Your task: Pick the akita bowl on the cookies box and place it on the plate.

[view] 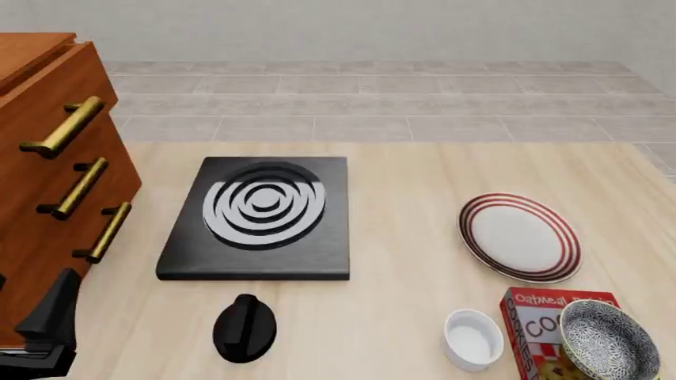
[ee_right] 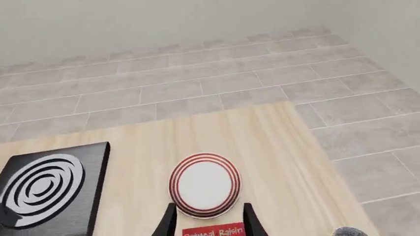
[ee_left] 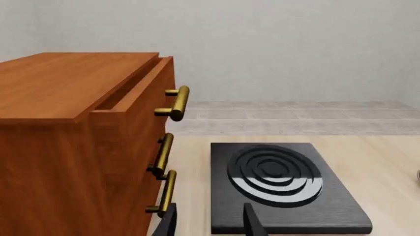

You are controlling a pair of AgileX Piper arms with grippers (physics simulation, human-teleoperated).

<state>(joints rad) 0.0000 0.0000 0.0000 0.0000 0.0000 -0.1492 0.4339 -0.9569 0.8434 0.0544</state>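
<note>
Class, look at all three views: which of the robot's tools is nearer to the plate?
Right. The right tool hangs short of the plate, not yet over the cookies box. The left tool is beside the wooden drawers, facing the stove.

Bright, even, diffuse light in all three views; no single source apparent. Renders sharp edge to edge, no blur, no visible lens distortion. Pale glare sweeps across ringed burner of flat black stove (view: 256,218), same sheen in left wrist view (ee_left: 276,177). Only soft, faint shadows beside stove on light wooden table (view: 401,198). Round white red-ringed plate (view: 520,237) evenly lit, no hotspot.
</note>
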